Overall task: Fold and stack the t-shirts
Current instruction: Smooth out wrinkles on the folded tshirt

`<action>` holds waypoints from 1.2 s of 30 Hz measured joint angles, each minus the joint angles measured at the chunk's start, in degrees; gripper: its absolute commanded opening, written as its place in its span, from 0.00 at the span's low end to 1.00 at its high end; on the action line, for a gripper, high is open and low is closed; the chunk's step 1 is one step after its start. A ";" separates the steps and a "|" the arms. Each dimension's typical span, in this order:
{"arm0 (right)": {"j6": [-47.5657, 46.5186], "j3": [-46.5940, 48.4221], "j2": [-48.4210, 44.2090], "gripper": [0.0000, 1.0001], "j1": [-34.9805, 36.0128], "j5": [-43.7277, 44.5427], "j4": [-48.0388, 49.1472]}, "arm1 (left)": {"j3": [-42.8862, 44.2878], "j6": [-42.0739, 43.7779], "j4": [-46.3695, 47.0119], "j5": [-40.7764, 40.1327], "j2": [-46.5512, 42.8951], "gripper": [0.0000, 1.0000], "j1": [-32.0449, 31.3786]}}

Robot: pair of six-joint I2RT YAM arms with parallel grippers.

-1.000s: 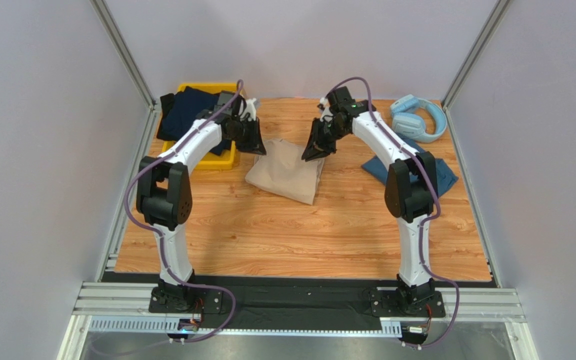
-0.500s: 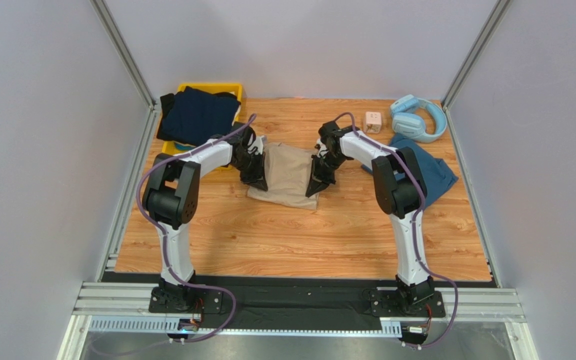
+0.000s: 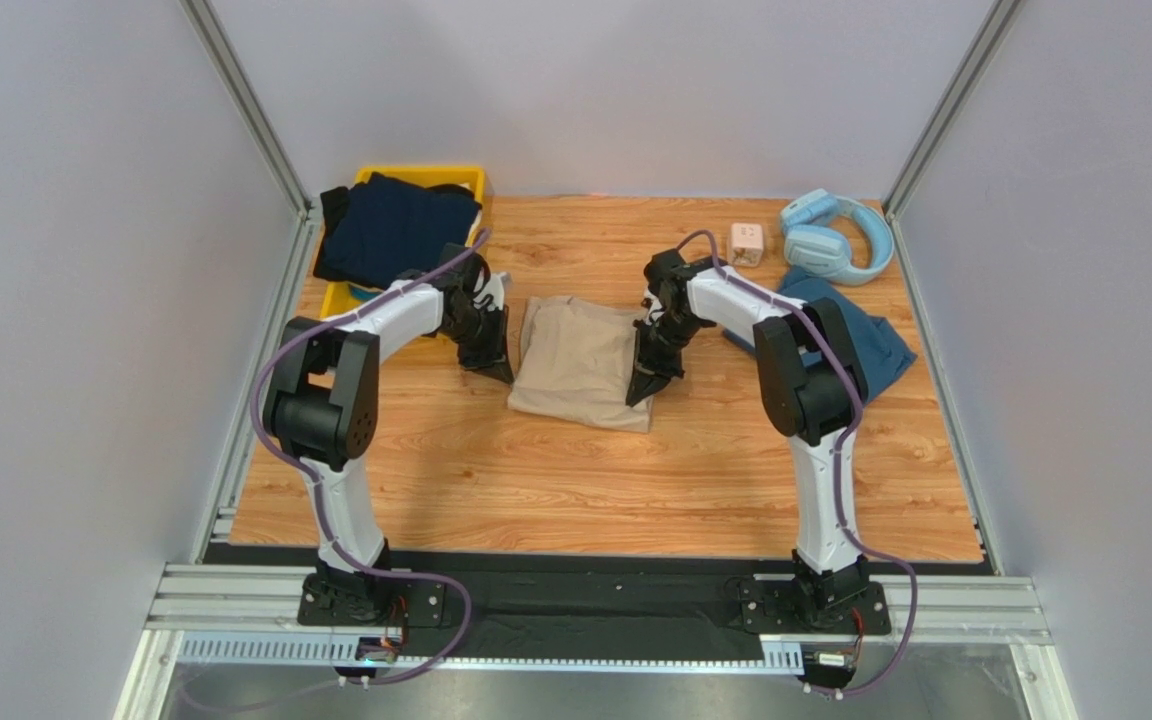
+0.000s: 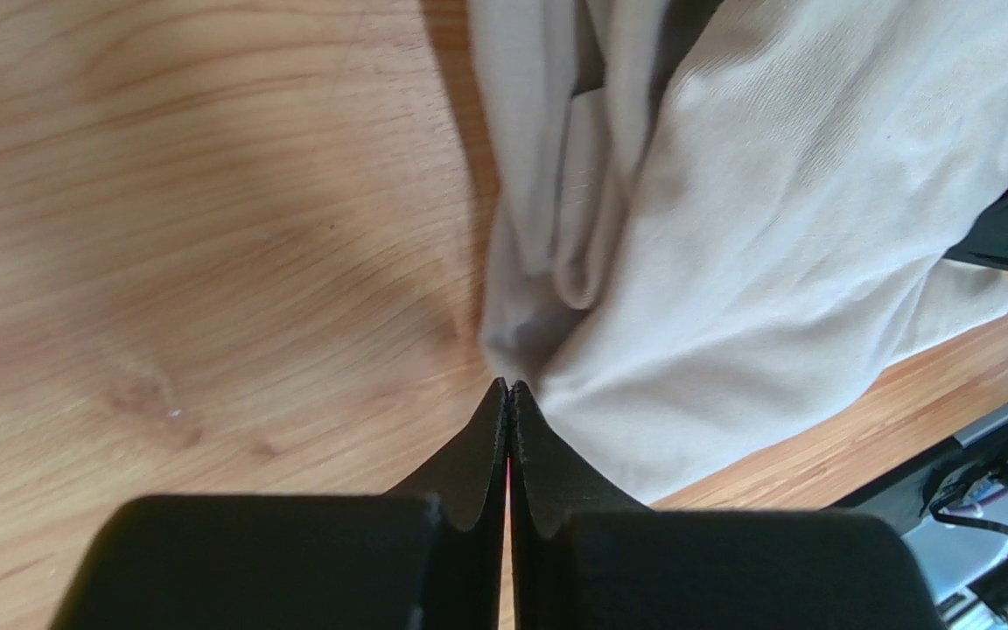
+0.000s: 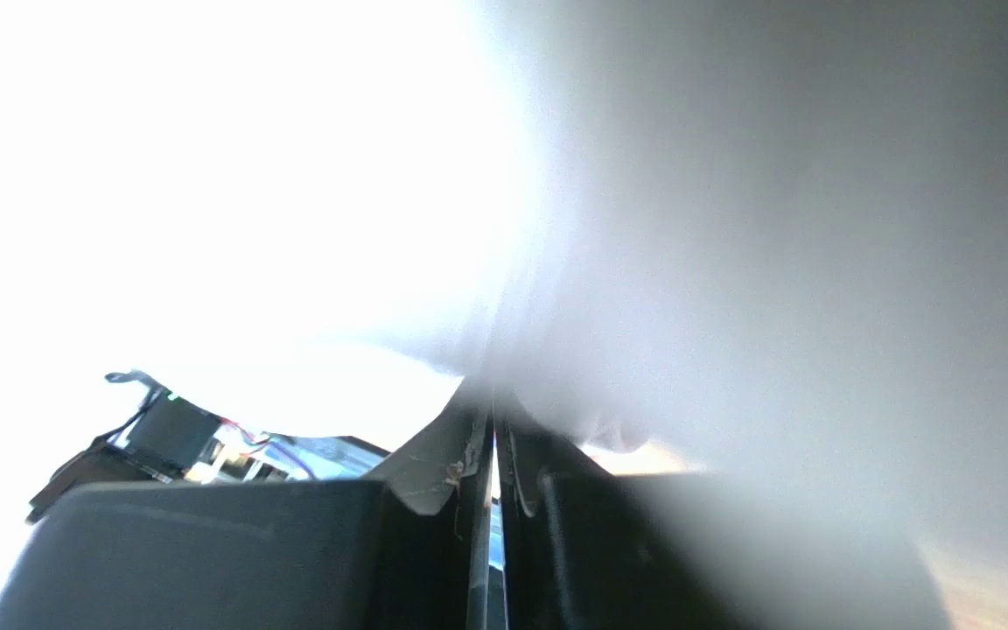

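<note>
Beige t-shirt [image 3: 579, 360] lies as a compact, roughly rectangular packet at the centre of the wooden table [image 3: 612, 480], flanked by both arms. A second earlier the two grippers stood higher and farther back, at the garment's far corners; they have since swept toward the near side and come down low, so the far portion appears to have been laid over the near one (one fold judged complete). Left gripper [image 4: 507, 394] has its jaws pressed together, tips resting at the cloth's left edge where several layers bunch; whether any fabric is nipped between them cannot be told. Right gripper [image 5: 490, 440] shows only a narrow slit between its fingers and seems to pinch the shirt's right edge, pale cloth washing out most of that wrist view. Teal t-shirt [image 3: 868, 345] waits folded at the right, beside the light-blue headphones [image 3: 838, 237]; navy t-shirt [image 3: 387, 225] is heaped over the yellow bin [image 3: 455, 177] at the far left. Judged progress: beige garment nearly folded, no stack begun
</note>
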 measured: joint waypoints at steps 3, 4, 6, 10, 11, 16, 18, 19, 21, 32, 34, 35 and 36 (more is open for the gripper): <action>-0.22 -0.07 -1.88 0.13 0.00 1.95 -1.90 | 0.00 0.48 -1.46 -0.48 -1.90 0.03 0.33; -0.28 -0.04 -2.84 0.14 0.00 2.45 -2.49 | 0.00 0.50 -1.81 -0.48 -2.73 0.06 0.42; -0.35 0.07 -4.98 0.15 -0.02 3.15 -3.61 | 0.11 0.50 -2.29 -0.17 -4.37 0.12 0.48; -0.33 1.86 -9.92 0.14 0.00 3.30 -5.40 | 1.29 0.24 -2.75 2.47 -7.30 0.13 0.35; -0.33 2.38 -10.93 0.13 0.00 3.19 -5.55 | 1.79 0.24 -2.71 3.30 -7.74 0.11 0.20; -0.37 1.68 -13.79 0.11 1.33 2.78 -5.11 | 2.19 0.28 -2.43 5.64 -8.24 0.04 -2.97; -0.26 -0.92 -13.94 0.11 2.49 2.75 -4.50 | 1.29 0.09 -1.90 6.38 -8.24 0.01 -5.42; -0.15 -2.78 -13.94 0.10 3.15 2.69 -3.74 | 0.61 -0.02 -1.38 6.78 -8.22 0.01 -6.27; 0.09 -6.58 -13.42 0.10 4.33 2.34 -2.99 | -1.57 -0.42 -0.31 7.48 -7.91 0.00 -8.24; -0.04 -8.52 -4.98 0.05 5.22 3.80 -0.48 | -6.80 -1.07 1.68 7.39 -2.62 0.00 -9.07; -0.04 -8.66 -4.98 0.05 5.18 3.85 -0.35 | -6.95 -1.05 1.79 6.86 -2.45 0.00 -9.07; -0.04 -8.68 -4.98 0.04 5.16 3.85 -0.35 | -6.95 -1.05 1.90 6.69 -2.29 0.00 -9.07; -0.04 -8.76 -4.98 0.04 5.11 3.85 -0.28 | -6.95 -1.05 1.97 6.54 -2.19 0.00 -9.07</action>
